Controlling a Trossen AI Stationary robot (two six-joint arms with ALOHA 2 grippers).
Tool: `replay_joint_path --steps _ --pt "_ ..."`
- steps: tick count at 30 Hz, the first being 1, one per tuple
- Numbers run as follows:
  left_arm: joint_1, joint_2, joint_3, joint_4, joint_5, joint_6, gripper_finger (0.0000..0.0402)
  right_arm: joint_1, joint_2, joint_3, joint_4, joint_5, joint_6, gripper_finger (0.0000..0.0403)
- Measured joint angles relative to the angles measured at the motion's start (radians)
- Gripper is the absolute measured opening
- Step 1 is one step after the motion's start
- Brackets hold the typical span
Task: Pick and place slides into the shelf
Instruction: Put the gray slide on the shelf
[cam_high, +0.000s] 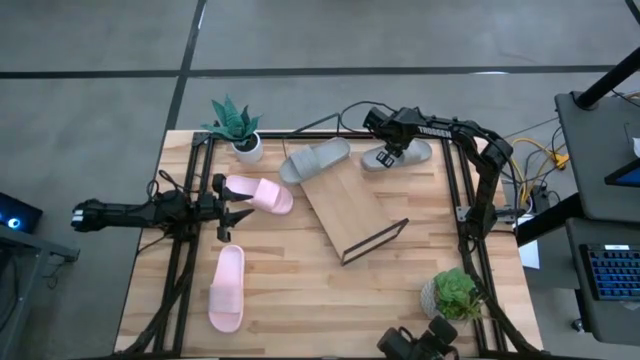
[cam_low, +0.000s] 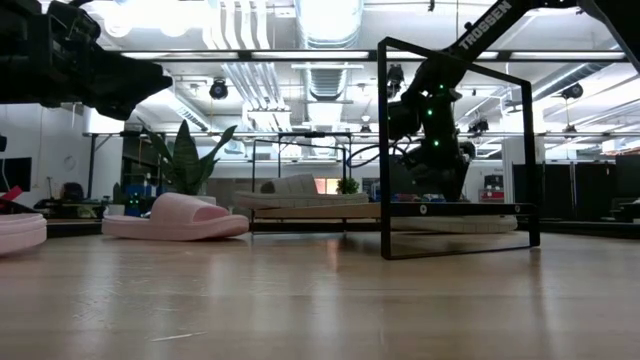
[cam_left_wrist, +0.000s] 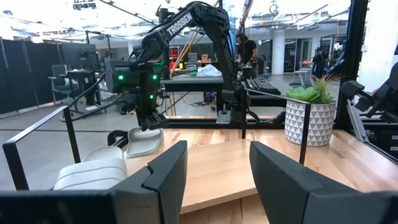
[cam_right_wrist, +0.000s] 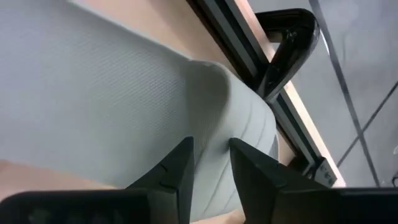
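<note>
My right pincer (cam_high: 385, 152) sits at the far edge of the surface (cam_high: 300, 300), down on the grey slide (cam_high: 398, 155) nearest that arm, and in the right wrist view its two fingers (cam_right_wrist: 177, 168) stand a narrow gap apart with the ribbed grey strap (cam_right_wrist: 245, 130) rising just ahead of them; I judge it is lined up to nip the strap but not yet closed on it, so I would sink a touch further, get one finger under the strap edge, and close gently, since the foam will squash and could slip if I pinch only the lip. Then I would lift clear of the black frame rail (cam_right_wrist: 249, 56) running right beside the slide before swinging inward. My left pincer (cam_high: 228, 212) waits over the near-left part of the surface with its fingers (cam_left_wrist: 158, 177) partly open and nothing between them, just beside one pink slide (cam_high: 258, 192). The shelf (cam_high: 350, 212) stands mid-surface, tilted on its wire frame, and I see the second grey slide resting on it. That slide (cam_high: 314, 159) lies on the shelf's far end. The other pink slide (cam_high: 227, 289) lies well apart toward the near-left.
</note>
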Motion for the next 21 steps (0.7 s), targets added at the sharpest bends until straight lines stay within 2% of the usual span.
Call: replay_joint_path --steps 13,17,21 --pt "0.000 0.004 0.000 0.000 0.000 0.000 0.0160 -0.002 0.000 -0.015 -0.003 0.021 -0.015 0.0173" --pt "0.000 0.004 0.000 0.000 0.000 0.000 0.0160 -0.002 0.000 -0.020 -0.003 0.026 -0.024 0.0168" --pt "0.000 0.004 0.000 0.000 0.000 0.000 0.0160 -0.002 0.000 -0.024 -0.005 0.026 -0.026 0.0125"
